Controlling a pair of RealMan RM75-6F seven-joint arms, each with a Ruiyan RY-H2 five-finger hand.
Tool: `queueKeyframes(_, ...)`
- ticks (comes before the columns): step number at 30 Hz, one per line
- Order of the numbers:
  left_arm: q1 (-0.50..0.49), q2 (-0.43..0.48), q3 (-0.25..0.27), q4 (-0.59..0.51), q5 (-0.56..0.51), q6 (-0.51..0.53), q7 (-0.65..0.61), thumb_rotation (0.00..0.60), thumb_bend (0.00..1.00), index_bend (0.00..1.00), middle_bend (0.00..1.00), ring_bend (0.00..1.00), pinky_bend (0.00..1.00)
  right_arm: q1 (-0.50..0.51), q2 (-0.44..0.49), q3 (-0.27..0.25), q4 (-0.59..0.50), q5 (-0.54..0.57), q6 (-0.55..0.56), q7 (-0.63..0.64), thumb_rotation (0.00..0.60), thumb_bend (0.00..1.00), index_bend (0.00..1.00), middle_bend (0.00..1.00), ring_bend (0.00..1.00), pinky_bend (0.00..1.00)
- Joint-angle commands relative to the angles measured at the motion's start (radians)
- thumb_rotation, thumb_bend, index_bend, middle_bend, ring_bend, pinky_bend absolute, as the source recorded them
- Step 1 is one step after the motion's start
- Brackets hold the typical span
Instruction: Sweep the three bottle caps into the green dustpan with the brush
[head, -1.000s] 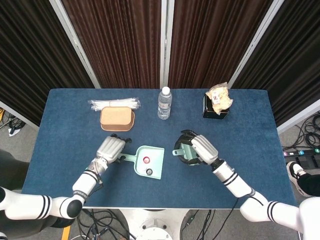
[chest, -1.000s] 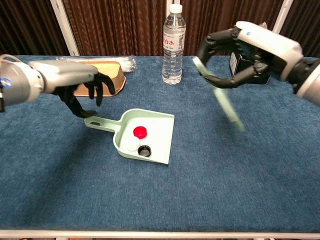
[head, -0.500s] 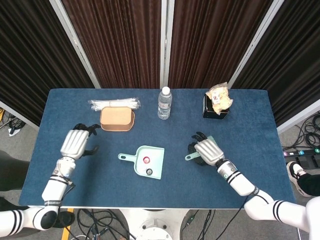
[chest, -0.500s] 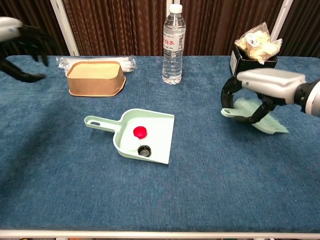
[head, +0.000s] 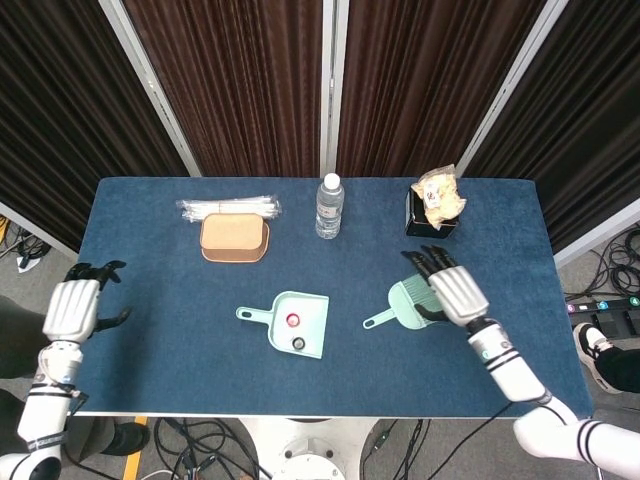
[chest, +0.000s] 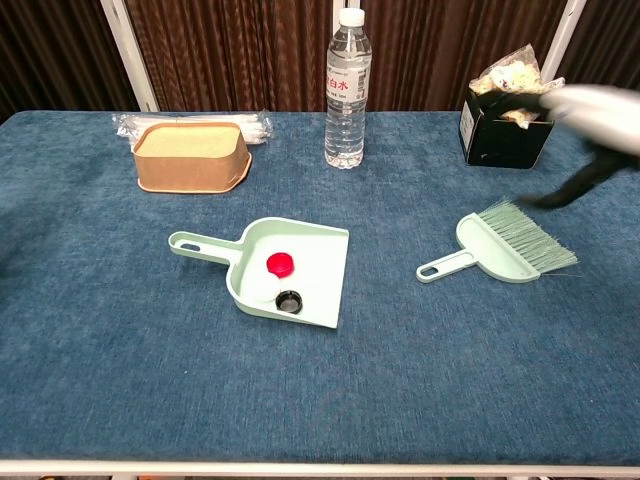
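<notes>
The green dustpan (head: 312, 330) (chest: 318, 268) lies mid-table with its handle pointing left. Inside it sit a red cap (head: 293, 320) (chest: 281, 264), a white cap (chest: 262, 289) and a black cap (head: 298, 343) (chest: 289, 300). The green brush (head: 404, 302) (chest: 497, 250) lies flat on the cloth to the dustpan's right, held by nothing. My right hand (head: 452, 288) (chest: 592, 102) hovers open just right of the brush, fingers spread. Over the table's left edge my left hand (head: 71, 305) is open, far from the dustpan.
A clear water bottle (head: 329, 206) (chest: 347, 88) stands at the back centre. A brown box (head: 234, 237) (chest: 191, 155) with a packet of straws (head: 228, 207) behind it sits back left. A black box holding a snack bag (head: 436, 207) (chest: 505, 125) stands back right.
My right hand let go of the brush, which now lies on the table, and drew back to the right. My left hand pulled away leftward to the table's edge.
</notes>
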Motion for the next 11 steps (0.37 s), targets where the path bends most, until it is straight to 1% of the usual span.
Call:
queueKeyframes(1, 0.068, 0.029, 0.027, 0.036, 0.028, 0.046, -0.033, 0.600, 0.14, 0.24, 0.34, 0.23, 0.11, -0.132, 0.116, -0.018, -0.053, -0.021, 0.164, 0.048, 0.600, 0.21, 0.00, 0.09, 0.00, 0.00)
queueKeyframes(5, 0.142, 0.027, 0.039, 0.062, 0.058, 0.112, -0.055, 0.600, 0.10, 0.23, 0.27, 0.18, 0.09, -0.254, 0.165, -0.045, -0.079, -0.038, 0.319, 0.063, 0.600, 0.20, 0.00, 0.06, 0.00, 0.00)
queueKeyframes(9, 0.206, 0.012, 0.041, 0.075, 0.095, 0.180, -0.066, 0.600, 0.10, 0.22, 0.27, 0.18, 0.08, -0.360, 0.182, -0.075, -0.088, -0.051, 0.426, 0.091, 0.600, 0.21, 0.00, 0.06, 0.00, 0.00)
queueKeyframes(11, 0.225, 0.013, 0.048, 0.068, 0.115, 0.194, -0.057, 0.600, 0.10, 0.22, 0.27, 0.18, 0.08, -0.393, 0.181, -0.082, -0.086, -0.057, 0.456, 0.100, 0.600, 0.21, 0.00, 0.07, 0.00, 0.00)
